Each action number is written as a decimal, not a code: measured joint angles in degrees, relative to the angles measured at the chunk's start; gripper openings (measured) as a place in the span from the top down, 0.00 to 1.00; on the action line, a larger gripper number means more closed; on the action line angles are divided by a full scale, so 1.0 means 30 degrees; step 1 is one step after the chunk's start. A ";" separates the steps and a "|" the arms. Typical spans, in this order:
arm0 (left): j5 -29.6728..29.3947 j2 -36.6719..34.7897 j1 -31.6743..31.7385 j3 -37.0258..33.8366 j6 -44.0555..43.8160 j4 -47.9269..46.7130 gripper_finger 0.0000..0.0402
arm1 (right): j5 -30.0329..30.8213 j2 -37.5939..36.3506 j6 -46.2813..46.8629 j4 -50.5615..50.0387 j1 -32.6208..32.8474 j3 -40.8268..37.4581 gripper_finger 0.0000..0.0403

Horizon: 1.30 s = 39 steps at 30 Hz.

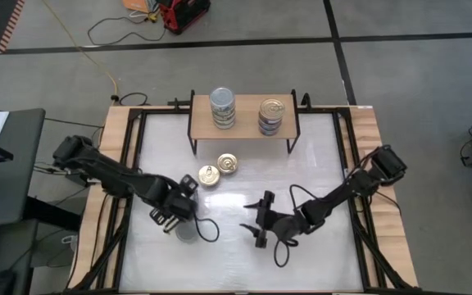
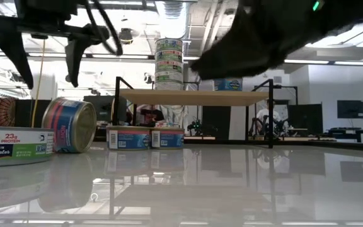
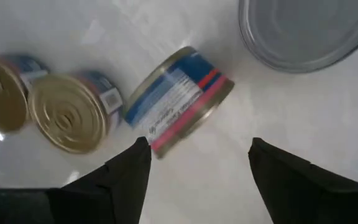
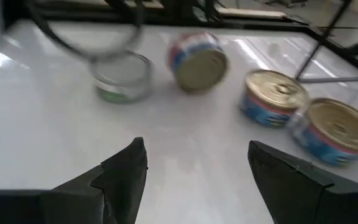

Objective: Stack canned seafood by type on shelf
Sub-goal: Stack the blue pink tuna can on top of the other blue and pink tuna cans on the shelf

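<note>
1. Left end effector (image 1: 169, 215) hangs over the front-left of the bench (image 1: 318, 254), fingers spread and nothing between them. A blue-and-red tin on its side (image 3: 180, 99) lies right in front of its fingers, with a silver-lidded tin (image 2: 8, 145) flat on the bench just beside it.
2. Tins look rigid and fairly hefty for their size, with smooth metal walls, so probably slippery. The tipped one can roll, so I'd pinch it across its flat ends or stand it up first. Upright ones want a squeeze across the wall.
3. Two gold-lidded tins (image 1: 218, 170) sit touching each other on the bench just in front of the shelf (image 1: 244, 129).
4. On the shelf, a taller stack (image 1: 223, 108) is on the left and a shorter stack with a gold lid on top (image 1: 271, 115) is on the right.
5. Right end effector (image 1: 260, 221) waits near bench centre, fingers apart, empty.
6. Hard to tell: exact count in each stack, most label text, and the silver-lidded tin is half covered by the left arm from above.
</note>
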 joint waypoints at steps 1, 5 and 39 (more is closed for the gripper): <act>-0.0154 0.0474 -0.0142 0.0324 0.0502 -0.0282 0.35 | -0.0002 0.0000 0.0211 0.0009 0.0224 0.0170 0.24; -0.0647 0.2006 -0.0605 0.1488 0.2508 -0.0942 0.35 | 0.0780 0.0000 0.1160 -0.0315 0.1135 0.0897 0.24; -0.0978 0.3059 0.0446 -0.0524 1.3223 0.1957 0.37 | 0.4568 0.0044 0.2543 -0.0097 0.2036 0.1749 0.24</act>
